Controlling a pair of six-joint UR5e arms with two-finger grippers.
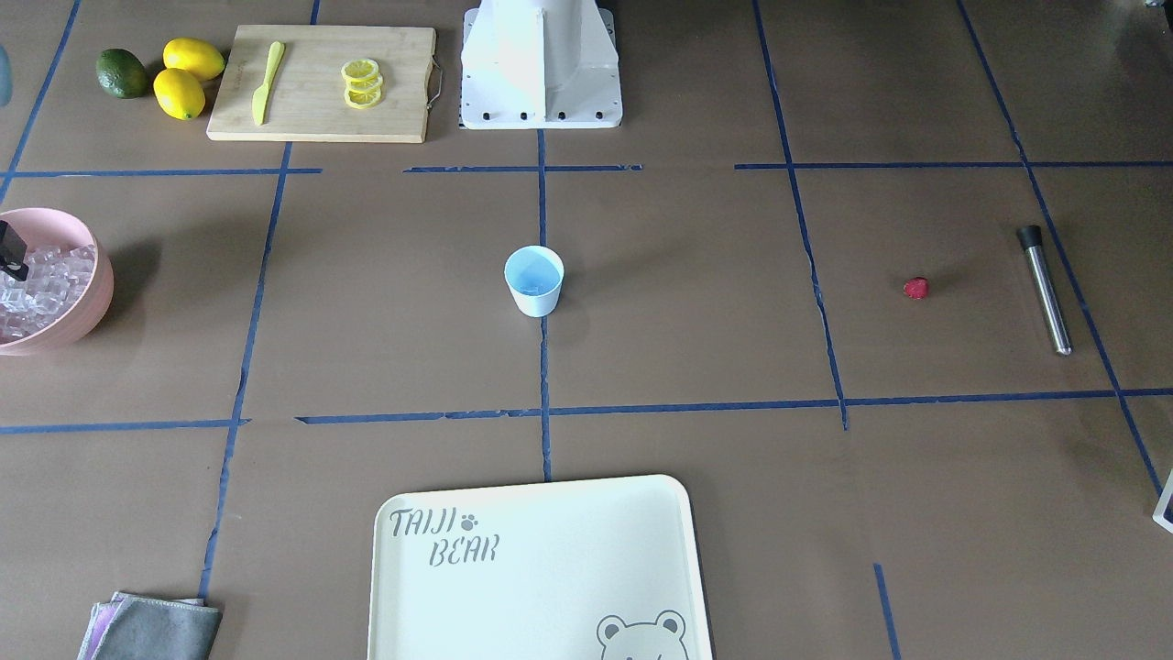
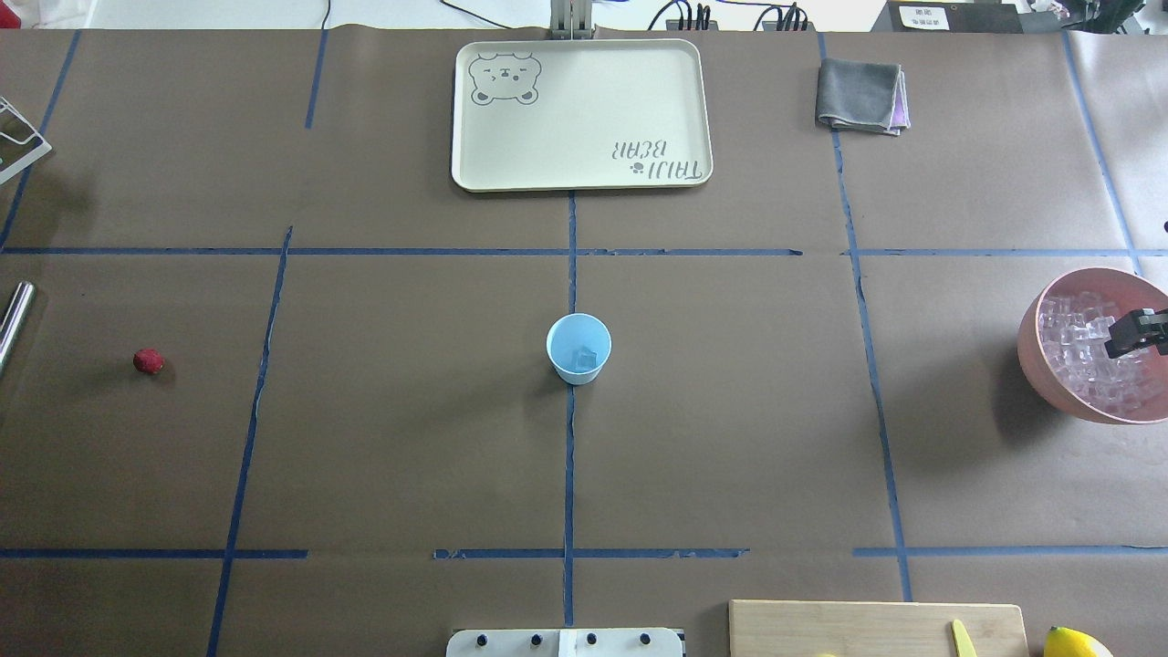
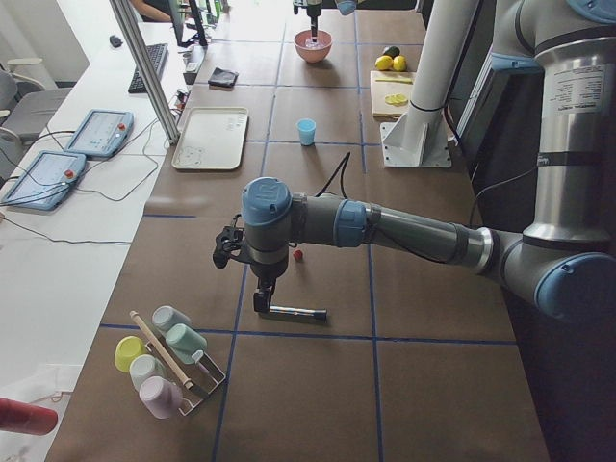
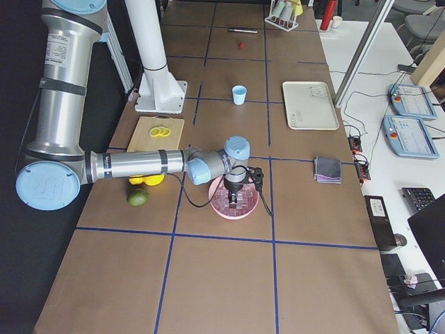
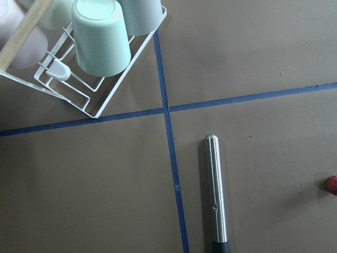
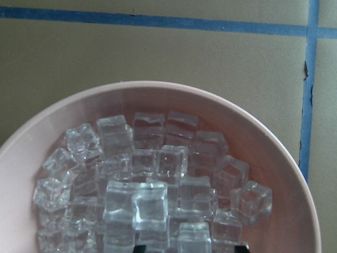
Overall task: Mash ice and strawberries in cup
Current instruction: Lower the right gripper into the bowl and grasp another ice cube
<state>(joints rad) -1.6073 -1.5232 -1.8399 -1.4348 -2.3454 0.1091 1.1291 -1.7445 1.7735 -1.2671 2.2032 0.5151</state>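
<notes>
Ice lies straight below the right gripper, heaped as loose clear cubes in the pink bowl. The coming move turns on that drop: I judge it a short descent onto the top of the pile. The cubes sit at all angles and show no shared long axis.

This gripper stands part open. The wrist view shows only dark slivers at its bottom edge, and the overhead view shows a dark block over the bowl.

From the right gripper, the cup stands upright, well off toward the robot's left. One cube seems to lie inside it. Between bowl and cup the overhead view shows only the flat, brown-papered worktop crossed by blue tape, so I expect a carry across to meet nothing.

The strawberry lies much nearer the left gripper, a little toward the cup from it, on bare paper. Directly under that gripper is a steel rod, flat on the worktop. Its long axis runs toward and away from the robot, and its black cap sits at the wrist view's lower edge. A wire rack of cups sits just off to its other side, apart from the rod. The left gripper shows only from the side, so I cannot tell whether it is spread or closed.
</notes>
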